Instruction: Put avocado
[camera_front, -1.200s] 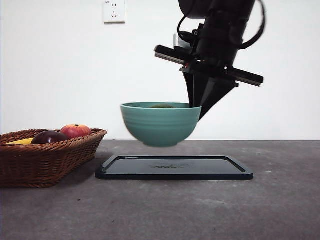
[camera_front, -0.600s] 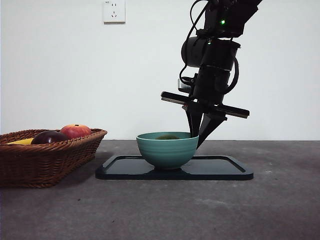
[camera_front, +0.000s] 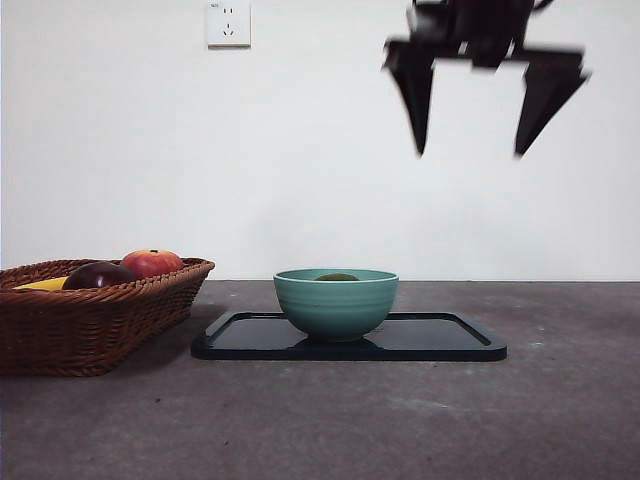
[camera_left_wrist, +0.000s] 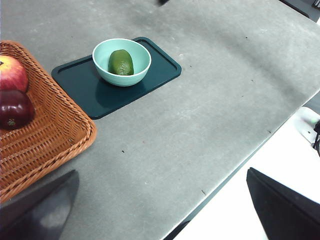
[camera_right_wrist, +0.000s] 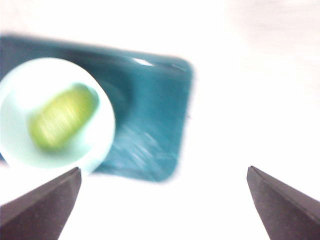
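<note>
My right claw (camera_front: 468, 150) has let go and risen high, jaws spread wide and empty; the bowl (camera_front: 336, 303) sits on the tray (camera_front: 440, 340), avocado (camera_left_wrist: 121, 62) inside. Left claw (camera_left_wrist: 160, 210) waits open.

1. avocado (camera_left_wrist: 121, 62): small, dull dark green, oval, skin slightly bumpy.
2. Pose: lying on its side, whole, nothing gripping it.
3. Location: inside the teal bowl (camera_left_wrist: 141, 71), resting on the bowl's bottom, roughly centred.
4. Front view: only its top (camera_front: 337, 277) shows, just above the bowl rim (camera_front: 336, 281).
5. Right wrist view: blurred, yellow-green blob (camera_right_wrist: 62, 117) inside the bowl (camera_right_wrist: 20, 145).
</note>
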